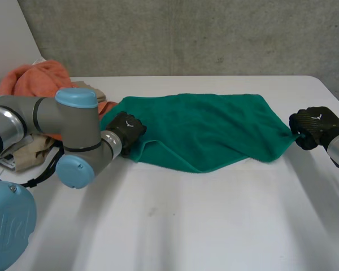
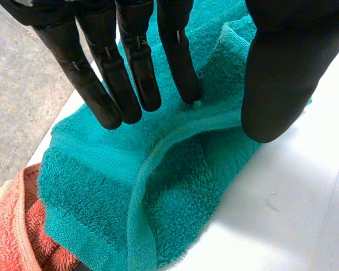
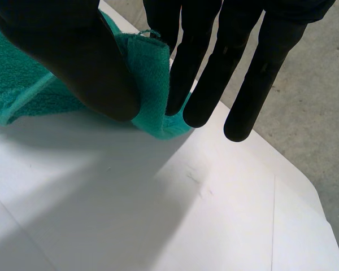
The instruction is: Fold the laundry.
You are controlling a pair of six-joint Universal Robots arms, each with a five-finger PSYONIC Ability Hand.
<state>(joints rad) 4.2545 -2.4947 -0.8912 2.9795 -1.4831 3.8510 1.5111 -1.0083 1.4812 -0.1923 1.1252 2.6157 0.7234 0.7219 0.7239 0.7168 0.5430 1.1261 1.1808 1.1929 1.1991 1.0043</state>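
A green towel (image 1: 203, 130) lies stretched sideways across the middle of the white table (image 1: 186, 226), with its near edge folded over. My left hand (image 1: 127, 129) is at the towel's left end. In the left wrist view its straight fingers (image 2: 130, 73) touch the towel (image 2: 158, 186) from above, with the thumb apart beside a raised fold. My right hand (image 1: 313, 125) is at the towel's right corner. There the thumb and fingers (image 3: 198, 73) pinch that corner (image 3: 152, 84) just above the table.
An orange towel (image 1: 37, 79) is heaped at the table's far left, touching the green towel's left end (image 2: 11, 226). A beige cloth (image 1: 31, 149) lies under my left arm. A concrete wall runs behind the table.
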